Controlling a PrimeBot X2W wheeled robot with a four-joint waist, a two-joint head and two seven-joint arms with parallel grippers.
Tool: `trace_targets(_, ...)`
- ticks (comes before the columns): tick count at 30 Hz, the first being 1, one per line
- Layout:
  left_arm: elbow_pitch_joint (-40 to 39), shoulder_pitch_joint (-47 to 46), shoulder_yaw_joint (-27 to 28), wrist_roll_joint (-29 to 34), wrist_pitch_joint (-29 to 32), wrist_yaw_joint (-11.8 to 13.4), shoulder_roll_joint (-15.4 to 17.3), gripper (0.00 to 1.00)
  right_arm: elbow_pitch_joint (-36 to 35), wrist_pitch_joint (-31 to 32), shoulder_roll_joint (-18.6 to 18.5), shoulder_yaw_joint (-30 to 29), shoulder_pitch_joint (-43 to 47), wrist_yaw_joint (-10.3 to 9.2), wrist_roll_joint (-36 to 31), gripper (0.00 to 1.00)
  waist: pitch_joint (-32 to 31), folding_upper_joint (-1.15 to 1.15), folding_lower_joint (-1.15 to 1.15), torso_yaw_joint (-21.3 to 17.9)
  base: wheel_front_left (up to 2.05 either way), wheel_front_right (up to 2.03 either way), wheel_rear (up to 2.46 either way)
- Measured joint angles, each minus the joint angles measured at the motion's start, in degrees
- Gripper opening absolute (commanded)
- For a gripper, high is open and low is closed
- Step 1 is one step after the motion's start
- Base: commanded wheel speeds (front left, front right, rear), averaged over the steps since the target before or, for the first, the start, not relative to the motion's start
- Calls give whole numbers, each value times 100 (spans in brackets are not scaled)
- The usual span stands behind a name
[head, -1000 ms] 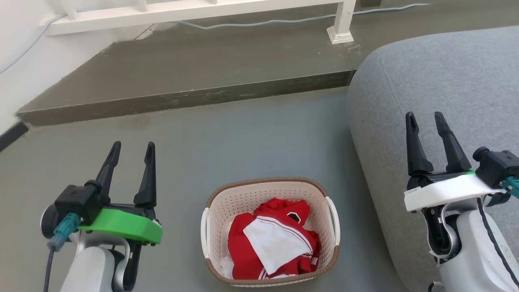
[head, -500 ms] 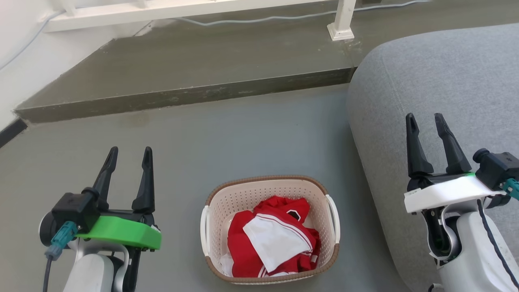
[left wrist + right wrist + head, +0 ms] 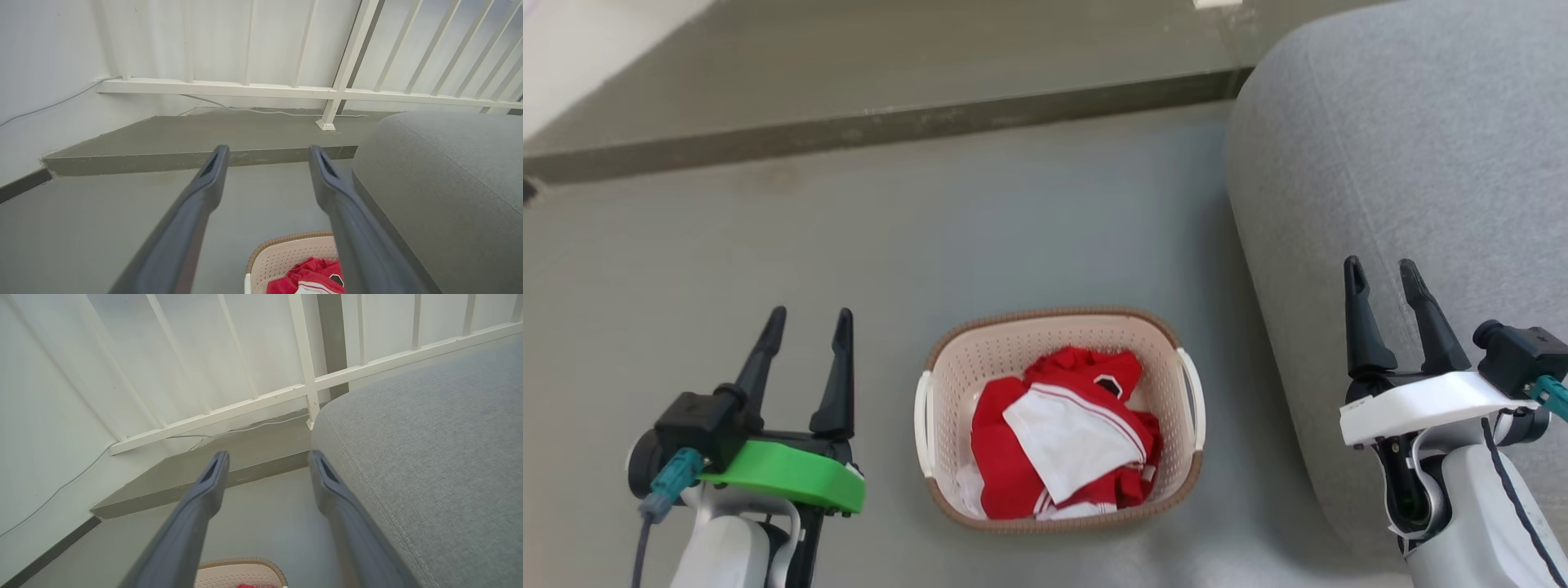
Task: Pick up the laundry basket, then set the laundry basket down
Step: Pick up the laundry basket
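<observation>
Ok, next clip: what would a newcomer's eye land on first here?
The red and white clothes heaped in the laundry basket, on the grey floor at the head view's centre, stand out first. Flanking it, apart from it, are the left hand on its green mount and the right hand, both open. A grey sofa bulks at right.
</observation>
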Motion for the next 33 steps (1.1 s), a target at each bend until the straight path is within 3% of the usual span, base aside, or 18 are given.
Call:
trace_targets(21,1553,-1385,-353,-226,92,-96,65,100,1749,59,-3,346,-1238,5,44,100,1623,0,1,-17,0,0,0)
trace_targets(33,2509,-2256,-1003,-700,675,-100,-52,100,2881,255,-10,661,-1920,5,201,100,2400,0,1,21,0,0,0)
